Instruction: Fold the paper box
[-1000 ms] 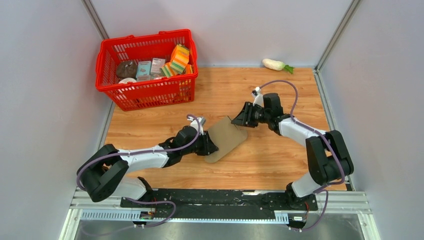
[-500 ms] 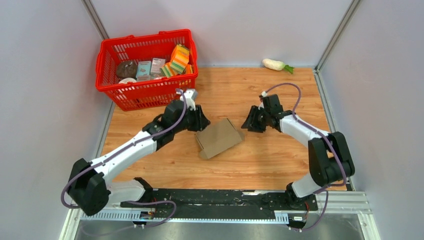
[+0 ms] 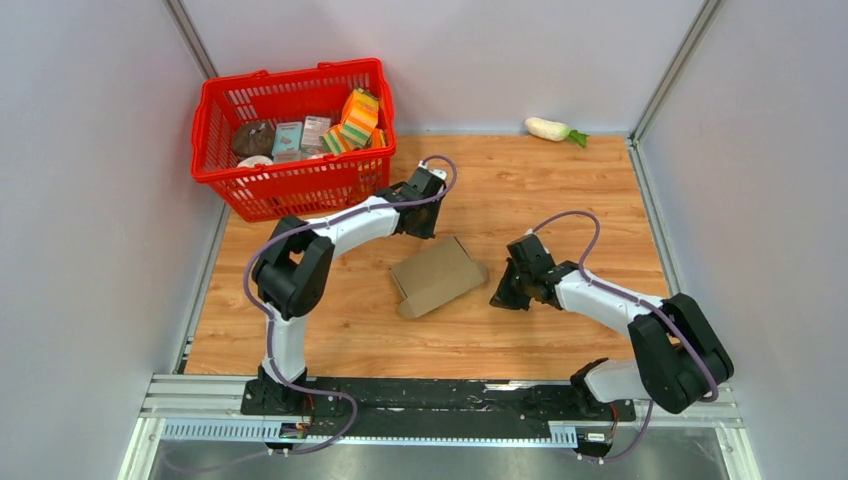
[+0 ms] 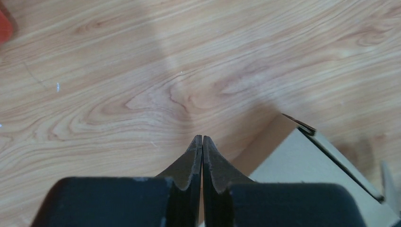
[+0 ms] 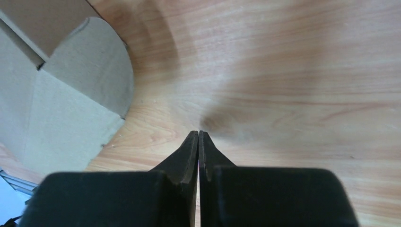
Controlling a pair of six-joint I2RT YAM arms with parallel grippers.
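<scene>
The paper box (image 3: 437,275) lies as a small brown cardboard box in the middle of the wooden table, free of both arms. My left gripper (image 3: 425,222) hangs just behind its far edge, fingers pressed together on nothing; in the left wrist view a corner of the paper box (image 4: 307,165) shows at the lower right of my left gripper (image 4: 202,138). My right gripper (image 3: 503,298) is shut and empty a little right of the box. The right wrist view has my right gripper (image 5: 198,133) over bare wood, with the paper box (image 5: 61,94) and its rounded flap at the upper left.
A red shopping basket (image 3: 372,100) with several groceries stands at the back left, close behind the left arm. A white radish (image 3: 550,128) lies by the back wall at the right. White walls enclose the table (image 3: 560,190) on three sides.
Both grippers have let go of the box and shut. The box now sits only partly folded on the table. The left arm swung to the far side; the right gripper drew back toward the near right.
</scene>
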